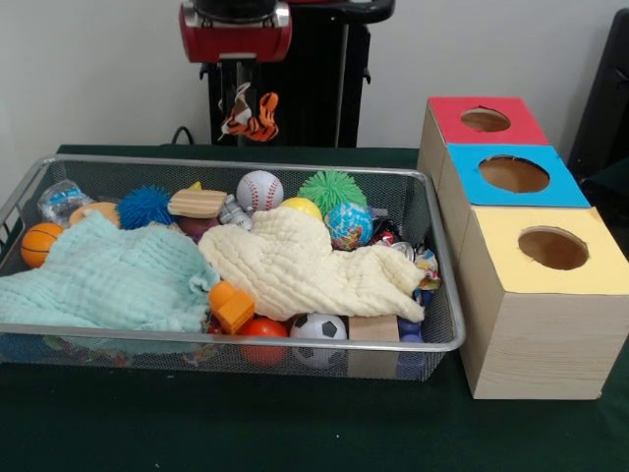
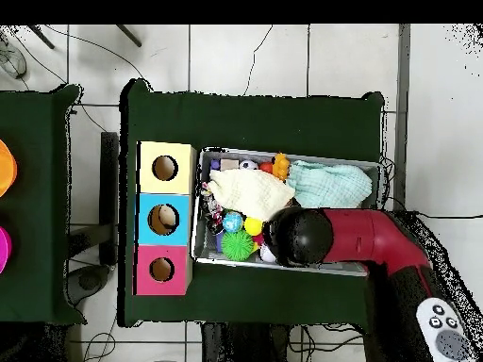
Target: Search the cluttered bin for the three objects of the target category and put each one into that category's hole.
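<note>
The bin [image 1: 246, 339] is a wide silver wire-mesh basket on the green table, also in the overhead view [image 2: 330, 158]. It holds a mint cloth [image 1: 108, 275], a cream cloth [image 1: 295, 261], a baseball [image 1: 259, 190], a green spiky ball [image 1: 332, 189], a globe ball [image 1: 349, 224], a soccer ball [image 1: 317, 329] and other toys. My gripper [image 1: 243, 90] is raised above the bin's far rim, shut on a small striped tiger toy [image 1: 254, 118] that dangles from it. In the overhead view the arm's head [image 2: 300, 236] hides the gripper and the toy.
Three wooden boxes with round holes stand in a row beside the bin: red-topped [image 1: 452, 113], blue-topped [image 1: 472, 187], yellow-topped [image 1: 501, 256]. They also show in the overhead view: yellow [image 2: 146, 156], blue [image 2: 146, 205], red [image 2: 143, 256]. The black pedestal [image 1: 295, 88] stands behind.
</note>
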You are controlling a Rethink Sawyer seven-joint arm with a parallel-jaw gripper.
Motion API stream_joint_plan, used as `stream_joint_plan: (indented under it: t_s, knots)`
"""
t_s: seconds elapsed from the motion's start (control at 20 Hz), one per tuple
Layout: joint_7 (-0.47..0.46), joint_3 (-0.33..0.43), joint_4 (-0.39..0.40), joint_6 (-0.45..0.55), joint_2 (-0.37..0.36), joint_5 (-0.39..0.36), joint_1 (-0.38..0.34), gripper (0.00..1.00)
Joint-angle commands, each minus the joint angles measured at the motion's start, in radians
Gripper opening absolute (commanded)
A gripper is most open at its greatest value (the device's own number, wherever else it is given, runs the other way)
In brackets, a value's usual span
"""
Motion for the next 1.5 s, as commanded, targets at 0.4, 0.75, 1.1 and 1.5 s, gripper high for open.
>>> stream_joint_plan:
  t_s: [0.4, 0.75, 1.1, 1.5]
  knots:
    - [0.007, 0.028, 0.235, 0.092, -0.190, 0.144, 0.066, 0.00]
    - [0.116, -0.009, 0.304, 0.038, -0.222, 0.198, 0.151, 0.00]
    - [0.205, -0.056, 0.308, -0.049, -0.170, 0.202, 0.233, 0.00]
    - [0.301, -0.123, 0.345, -0.149, -0.154, 0.234, 0.338, 0.00]
